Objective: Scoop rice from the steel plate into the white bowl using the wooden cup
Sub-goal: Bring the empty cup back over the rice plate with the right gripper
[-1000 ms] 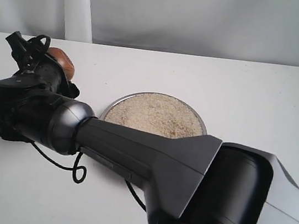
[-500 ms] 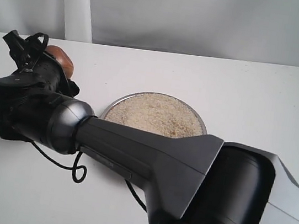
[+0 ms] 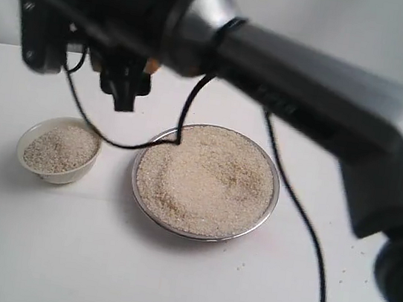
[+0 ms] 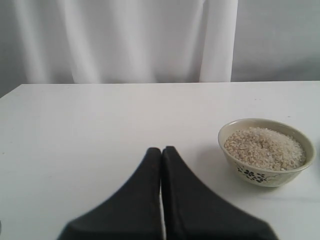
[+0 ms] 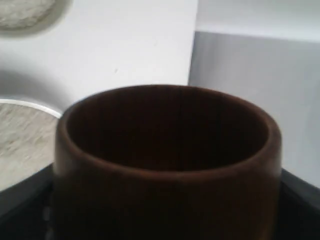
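Note:
The steel plate (image 3: 276,199) sits mid-table, heaped with rice (image 3: 209,178). To its left stands the white bowl (image 3: 55,174), holding rice (image 3: 59,147) nearly to its rim. My right gripper (image 3: 127,84) hangs high above the gap between bowl and plate, shut on the wooden cup (image 5: 167,165); the cup's dark inside looks empty. In the exterior view only a brown sliver of the cup (image 3: 151,64) shows behind the wrist. In the left wrist view my left gripper (image 4: 161,149) is shut and empty, well above the table, with the white bowl (image 4: 260,172) a short way off.
The right arm (image 3: 310,69) slants from the right edge across the top of the exterior view, its black cable (image 3: 298,210) hanging over the plate's right side. A few loose grains (image 3: 242,263) lie on the white table (image 3: 168,281). White curtain at the back.
The right arm, which lay low across the table with the cup over the bowl's place at the left, has lifted high. The bowl and the whole plate now show.

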Controlling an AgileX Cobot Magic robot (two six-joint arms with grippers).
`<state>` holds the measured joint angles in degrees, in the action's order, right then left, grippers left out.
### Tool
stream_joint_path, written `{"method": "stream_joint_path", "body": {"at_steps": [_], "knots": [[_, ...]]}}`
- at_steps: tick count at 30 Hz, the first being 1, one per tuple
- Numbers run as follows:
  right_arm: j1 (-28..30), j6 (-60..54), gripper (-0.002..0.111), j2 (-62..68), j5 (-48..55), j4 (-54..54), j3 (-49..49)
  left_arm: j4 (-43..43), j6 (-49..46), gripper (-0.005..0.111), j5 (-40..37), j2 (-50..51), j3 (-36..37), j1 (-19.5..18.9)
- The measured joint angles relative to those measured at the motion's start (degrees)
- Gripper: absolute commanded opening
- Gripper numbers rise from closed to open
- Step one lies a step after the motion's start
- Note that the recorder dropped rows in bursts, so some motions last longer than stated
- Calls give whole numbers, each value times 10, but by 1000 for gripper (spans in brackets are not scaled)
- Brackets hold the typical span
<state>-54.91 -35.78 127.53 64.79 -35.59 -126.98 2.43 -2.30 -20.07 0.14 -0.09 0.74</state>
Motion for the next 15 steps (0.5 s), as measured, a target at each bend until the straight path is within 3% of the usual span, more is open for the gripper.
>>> {"method": "stream_joint_path", "body": {"at_steps": [6,15], "knots": [[73,19,0,-55,50,93,0,0,0,0,0,0,0,0],[117,44,0,-67,51,104,96,0,0,0,0,0,0,0]]}}
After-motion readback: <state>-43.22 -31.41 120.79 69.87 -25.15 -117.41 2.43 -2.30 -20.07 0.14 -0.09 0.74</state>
